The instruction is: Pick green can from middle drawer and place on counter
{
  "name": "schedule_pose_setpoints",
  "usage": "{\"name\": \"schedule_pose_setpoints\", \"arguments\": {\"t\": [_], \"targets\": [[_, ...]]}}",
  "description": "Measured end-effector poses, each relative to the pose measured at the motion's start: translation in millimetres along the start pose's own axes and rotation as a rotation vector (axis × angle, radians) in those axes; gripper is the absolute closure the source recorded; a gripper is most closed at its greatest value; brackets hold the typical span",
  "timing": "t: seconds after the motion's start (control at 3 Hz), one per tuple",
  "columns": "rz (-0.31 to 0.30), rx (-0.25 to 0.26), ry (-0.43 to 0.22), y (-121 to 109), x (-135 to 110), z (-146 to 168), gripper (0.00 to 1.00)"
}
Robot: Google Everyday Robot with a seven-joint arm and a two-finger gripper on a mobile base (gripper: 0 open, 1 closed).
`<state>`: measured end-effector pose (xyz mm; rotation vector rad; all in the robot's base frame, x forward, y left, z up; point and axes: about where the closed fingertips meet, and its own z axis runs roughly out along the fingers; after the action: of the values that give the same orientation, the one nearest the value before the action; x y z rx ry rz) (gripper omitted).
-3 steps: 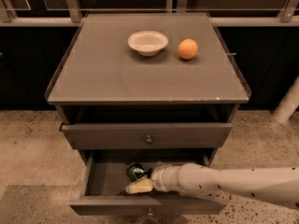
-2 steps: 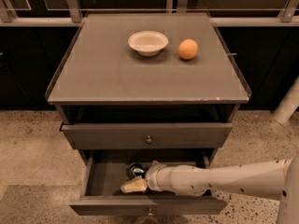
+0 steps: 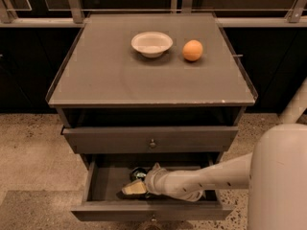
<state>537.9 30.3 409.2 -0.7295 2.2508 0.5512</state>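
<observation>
The middle drawer is pulled open below the counter. The green can stands inside it near the back, dark and partly hidden behind my wrist. My gripper is down inside the drawer, just in front of the can, with something pale yellowish at its tip. My white arm reaches in from the right across the drawer.
A white bowl and an orange fruit sit at the back of the counter. A closed knobbed drawer front is above the open drawer. A large white arm segment fills the lower right. Speckled floor lies around the cabinet.
My gripper has moved a little to the left inside the drawer, beside the can. The big arm segment has come into view at the lower right.
</observation>
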Motion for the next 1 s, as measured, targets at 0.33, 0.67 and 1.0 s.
{"name": "schedule_pose_setpoints", "arguments": {"t": [0.33, 0.67, 1.0], "targets": [[-0.003, -0.001, -0.002, 0.9, -1.5, 0.0, 0.0], [-0.001, -0.001, 0.042, -1.9, 11.4, 5.3, 0.0], [-0.017, 0.007, 0.083, -2.5, 25.0, 13.0, 0.0]]}}
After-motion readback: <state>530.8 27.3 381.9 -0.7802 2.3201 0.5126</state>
